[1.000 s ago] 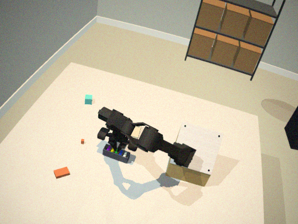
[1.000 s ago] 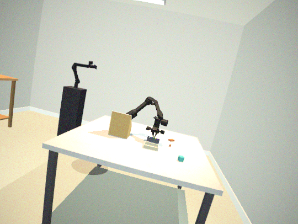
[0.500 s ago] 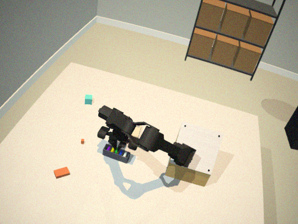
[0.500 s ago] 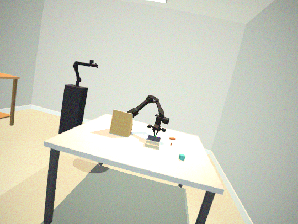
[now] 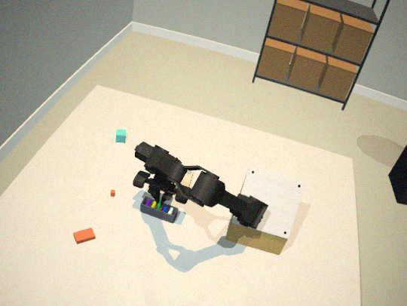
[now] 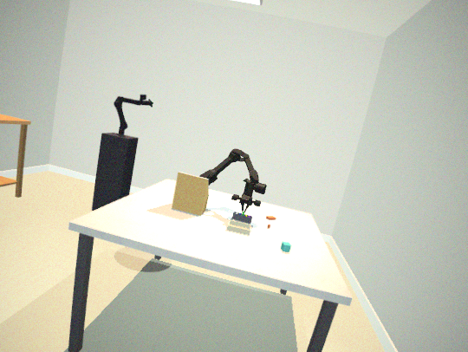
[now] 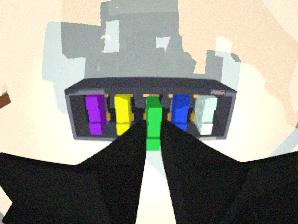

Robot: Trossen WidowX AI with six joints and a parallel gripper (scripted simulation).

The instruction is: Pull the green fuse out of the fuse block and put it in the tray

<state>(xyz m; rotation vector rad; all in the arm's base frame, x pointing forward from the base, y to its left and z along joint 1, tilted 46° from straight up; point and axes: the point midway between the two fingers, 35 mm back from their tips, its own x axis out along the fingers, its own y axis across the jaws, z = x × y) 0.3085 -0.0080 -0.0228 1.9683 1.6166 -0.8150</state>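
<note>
The dark fuse block stands on the table. My gripper is over it, shut on the green fuse. The green fuse is upright and stands higher than its neighbours; whether its lower end is clear of the block is hard to tell. The purple fuse, yellow fuse, blue fuse and white fuse sit in their slots. The cream tray is beside the block, partly hidden behind the arm in the top view.
A large box stands by the arm's base. A teal cube, an orange brick and a small orange cube lie on the table away from the block.
</note>
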